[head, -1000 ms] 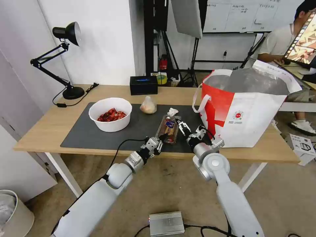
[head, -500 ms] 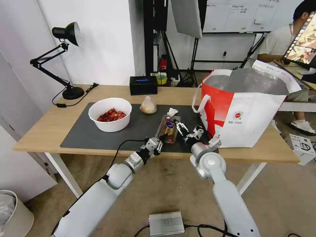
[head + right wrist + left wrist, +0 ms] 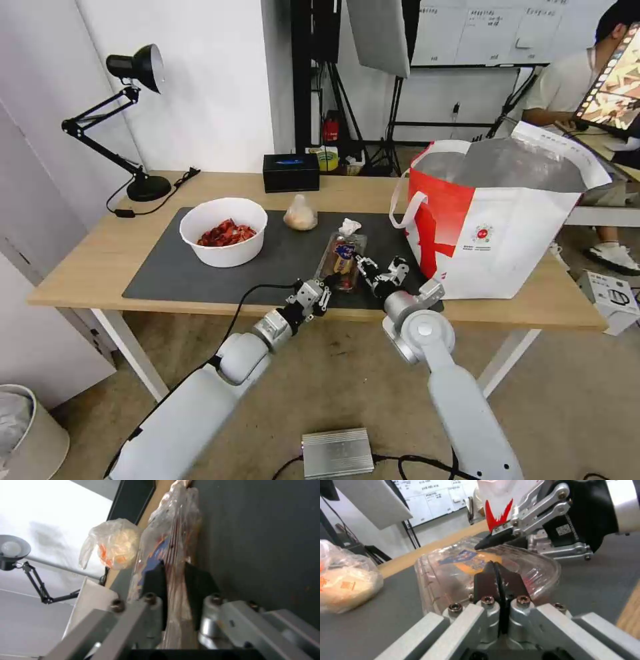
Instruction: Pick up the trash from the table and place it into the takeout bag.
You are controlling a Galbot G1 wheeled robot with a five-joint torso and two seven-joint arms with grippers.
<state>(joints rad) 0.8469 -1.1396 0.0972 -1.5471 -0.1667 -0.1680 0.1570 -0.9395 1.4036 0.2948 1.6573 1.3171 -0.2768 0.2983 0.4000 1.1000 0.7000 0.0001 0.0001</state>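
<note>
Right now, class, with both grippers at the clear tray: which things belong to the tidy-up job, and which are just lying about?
Belong to the job:
- clamshell tray, with the right gripper closing on its edge and the shut left gripper at its near end
- tissue
- small clear bag
- white bowl
- takeout bag
- table

Just lying about:
- desk lamp
- black box

We see a long light-wood table [image 3: 87,257] on white legs, and most of its near half lies under a dark grey mat [image 3: 173,273]. On the mat rest a white bowl [image 3: 223,231] of red shells, a small clear bag [image 3: 301,214] with a beige lump, a crumpled tissue [image 3: 349,227] and a clear plastic tray [image 3: 340,257]. At the far edge stand a black box [image 3: 291,172] and a black desk lamp [image 3: 137,120]. A large white-and-red bag [image 3: 497,223] stands at the right end.
</note>
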